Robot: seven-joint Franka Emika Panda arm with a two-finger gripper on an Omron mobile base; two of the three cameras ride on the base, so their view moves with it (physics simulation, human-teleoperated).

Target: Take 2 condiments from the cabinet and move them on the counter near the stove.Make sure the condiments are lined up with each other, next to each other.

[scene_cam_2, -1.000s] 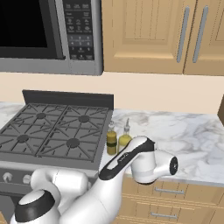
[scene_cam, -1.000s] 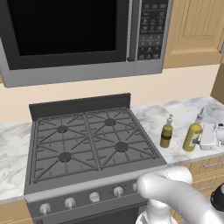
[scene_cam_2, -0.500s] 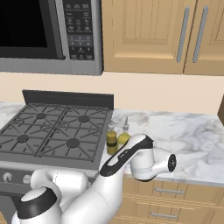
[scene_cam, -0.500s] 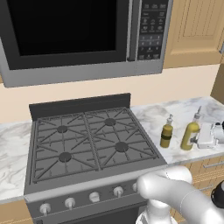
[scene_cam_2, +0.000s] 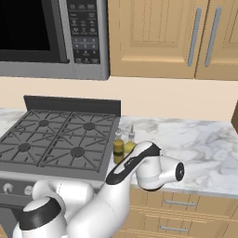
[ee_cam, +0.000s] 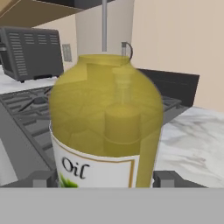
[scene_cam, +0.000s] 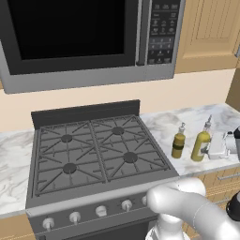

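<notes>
The stove [scene_cam: 93, 154] sits on your left, the marble counter [scene_cam: 164, 126] running right of it. There the yellow bottle [scene_cam: 201, 144] stands upright just beside the olive-green bottle [scene_cam: 178, 144] — side by side, near the stove's edge. Your gripper [ee_cam: 105, 180] straddles the yellow bottle, fingers [ee_cam: 164, 179] closed on it.

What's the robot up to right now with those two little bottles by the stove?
Gripper around the yellow bottle, jaws closed on it. Bottle upright on the counter, beside the olive bottle, right of the stove. Nothing in the way.
</notes>
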